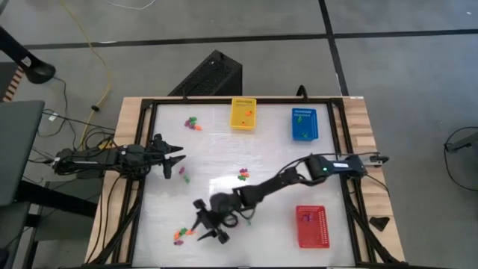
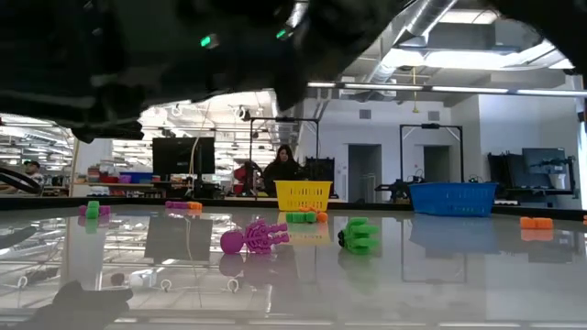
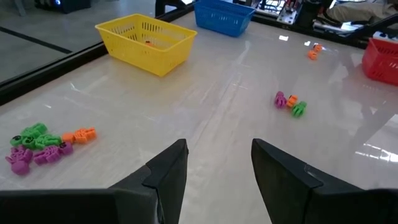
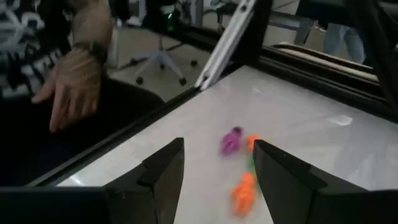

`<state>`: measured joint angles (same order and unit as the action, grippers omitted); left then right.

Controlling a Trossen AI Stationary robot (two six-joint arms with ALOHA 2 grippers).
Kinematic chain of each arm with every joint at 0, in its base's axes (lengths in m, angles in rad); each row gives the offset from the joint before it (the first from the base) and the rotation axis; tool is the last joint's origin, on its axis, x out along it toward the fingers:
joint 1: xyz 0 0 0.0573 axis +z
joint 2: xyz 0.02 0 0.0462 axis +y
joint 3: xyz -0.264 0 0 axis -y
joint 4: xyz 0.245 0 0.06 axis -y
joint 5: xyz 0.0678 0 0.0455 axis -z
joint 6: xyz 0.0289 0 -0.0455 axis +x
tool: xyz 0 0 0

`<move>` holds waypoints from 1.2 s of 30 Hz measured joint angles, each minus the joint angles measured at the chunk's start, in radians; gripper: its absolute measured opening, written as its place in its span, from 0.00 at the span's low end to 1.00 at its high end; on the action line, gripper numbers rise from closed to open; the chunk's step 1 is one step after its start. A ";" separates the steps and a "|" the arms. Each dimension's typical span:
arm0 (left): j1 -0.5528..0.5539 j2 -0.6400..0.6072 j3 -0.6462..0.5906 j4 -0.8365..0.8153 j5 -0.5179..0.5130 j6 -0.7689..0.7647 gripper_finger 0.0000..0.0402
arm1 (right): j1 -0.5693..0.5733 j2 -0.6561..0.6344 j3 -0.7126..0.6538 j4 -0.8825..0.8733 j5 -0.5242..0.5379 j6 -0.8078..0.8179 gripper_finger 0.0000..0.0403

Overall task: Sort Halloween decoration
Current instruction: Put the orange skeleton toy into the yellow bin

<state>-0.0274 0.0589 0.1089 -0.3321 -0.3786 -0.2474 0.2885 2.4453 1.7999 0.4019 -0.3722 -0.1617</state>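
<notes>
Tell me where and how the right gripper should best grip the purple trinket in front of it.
Probably from straight above: the right gripper is open, and the purple trinket lies flat on the table. Close the fingers across its narrow body, clear of the orange trinket beside it.

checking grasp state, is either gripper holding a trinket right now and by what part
Nothing is held. The left gripper and the right gripper are both open and empty; the right one hovers near the trinkets.

Grey floor (image 1: 224, 22) with a yellow cable (image 1: 97, 56). Beyond the table, monitors (image 2: 183, 156), doorways (image 2: 365, 171) and bright ceiling lights (image 2: 440, 89)
</notes>
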 joint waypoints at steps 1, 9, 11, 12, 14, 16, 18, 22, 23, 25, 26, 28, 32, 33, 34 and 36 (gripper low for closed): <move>0.000 0.000 0.000 0.000 0.000 0.000 0.42 | -0.009 0.022 0.028 0.002 -0.020 0.024 0.55; 0.000 0.000 0.000 0.000 0.000 0.000 0.42 | -0.027 0.095 0.126 -0.019 0.021 0.050 0.55; 0.000 0.000 0.000 0.000 0.000 0.000 0.42 | -0.025 0.093 0.125 -0.046 0.118 0.042 0.55; 0.000 0.000 0.000 0.000 0.000 0.000 0.42 | -0.022 0.095 0.124 -0.049 0.151 0.042 0.55; 0.000 0.000 0.000 0.000 0.000 0.000 0.42 | -0.016 0.097 0.122 -0.057 0.210 0.051 0.55; 0.000 0.000 0.000 0.000 0.000 0.000 0.42 | 0.000 0.095 0.123 -0.071 0.255 0.067 0.55; 0.000 0.000 0.000 0.000 0.000 0.000 0.42 | 0.020 0.093 0.124 -0.108 0.274 0.081 0.55; 0.000 0.000 0.000 0.000 0.000 0.000 0.42 | 0.056 0.096 0.123 -0.125 0.298 0.077 0.55; 0.000 0.000 0.000 0.000 0.000 0.000 0.42 | 0.062 0.096 0.123 -0.121 0.316 0.078 0.55; 0.000 0.000 0.000 0.000 0.000 0.000 0.42 | 0.069 0.095 0.123 -0.125 0.371 0.078 0.55; 0.000 0.000 0.000 0.000 0.000 0.000 0.42 | 0.073 0.095 0.123 -0.132 0.391 0.077 0.55; 0.000 0.000 0.000 0.000 0.000 0.000 0.42 | 0.074 0.096 0.123 -0.143 0.413 0.077 0.55; 0.000 0.000 0.000 0.000 0.000 0.000 0.42 | 0.073 0.096 0.123 -0.137 0.412 0.083 0.55; 0.000 0.000 0.000 0.000 0.000 0.000 0.42 | 0.069 0.096 0.123 -0.139 0.406 0.088 0.55; 0.000 0.000 0.000 0.000 0.000 0.000 0.42 | 0.068 0.096 0.123 -0.145 0.402 0.097 0.55; 0.000 0.000 0.000 0.000 -0.001 0.000 0.42 | 0.067 0.096 0.123 -0.170 0.402 0.108 0.55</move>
<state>-0.0274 0.0589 0.1089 -0.3317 -0.3792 -0.2474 0.3558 2.5412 1.9228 0.2322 0.0296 -0.0534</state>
